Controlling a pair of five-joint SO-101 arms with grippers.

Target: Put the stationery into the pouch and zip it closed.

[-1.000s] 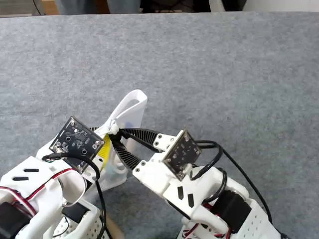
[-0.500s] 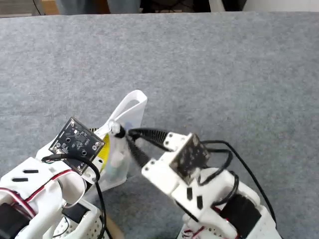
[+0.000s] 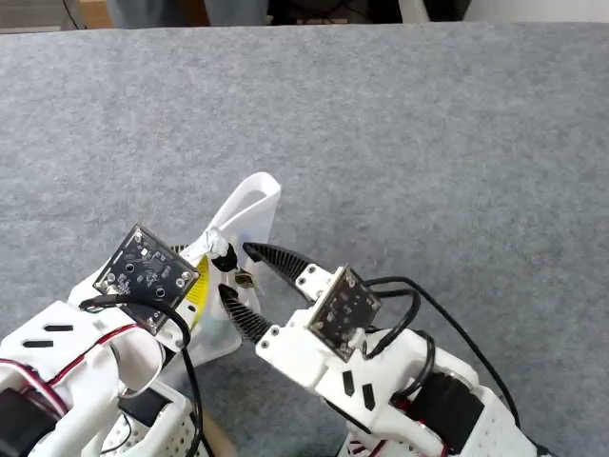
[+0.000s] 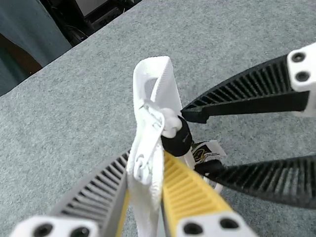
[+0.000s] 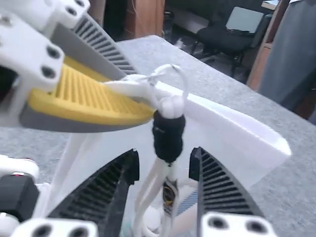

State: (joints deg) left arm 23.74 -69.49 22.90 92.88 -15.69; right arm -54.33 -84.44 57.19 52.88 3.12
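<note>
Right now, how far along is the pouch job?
Done: the left gripper clamps the pouch upright. In hand: the right gripper is open astride the black zipper pull, not gripping it yet. Remaining: grab the pull and zip; the mouth looks open. Whether the stationery is inside, I can't tell.

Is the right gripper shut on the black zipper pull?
No, the right gripper is open, one finger either side of the zipper pull.

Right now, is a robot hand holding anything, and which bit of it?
The left gripper pinches the white pouch by its top edge, beside the black zip pull. The right gripper is open around that pull, holding nothing.
</note>
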